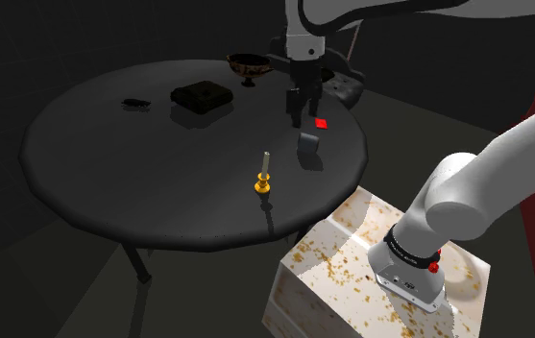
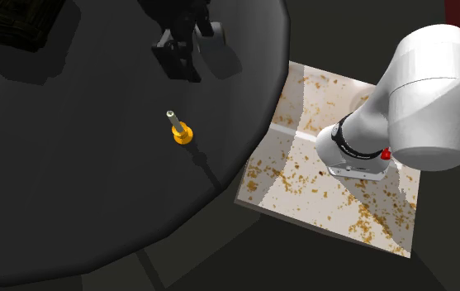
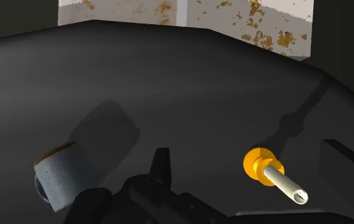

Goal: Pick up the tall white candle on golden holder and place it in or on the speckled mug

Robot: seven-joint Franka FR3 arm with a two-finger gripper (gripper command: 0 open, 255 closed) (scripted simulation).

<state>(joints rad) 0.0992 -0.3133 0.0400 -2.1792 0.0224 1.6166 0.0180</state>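
Note:
The tall pale candle stands upright in its golden holder on the round dark table, toward the edge nearest the stand. The grey mug sits just behind it toward the shoulder view's right. My gripper hangs open above the table on the near side of the mug, holding nothing. From above, the candle is well apart from the gripper and the mug. In the wrist view the candle shows between my spread fingers, far below them, with the mug off to one side.
A flat dark box, a small dark object and a footed bowl lie on the far half of the table. A small red piece lies near the gripper. The speckled stand abuts the table edge.

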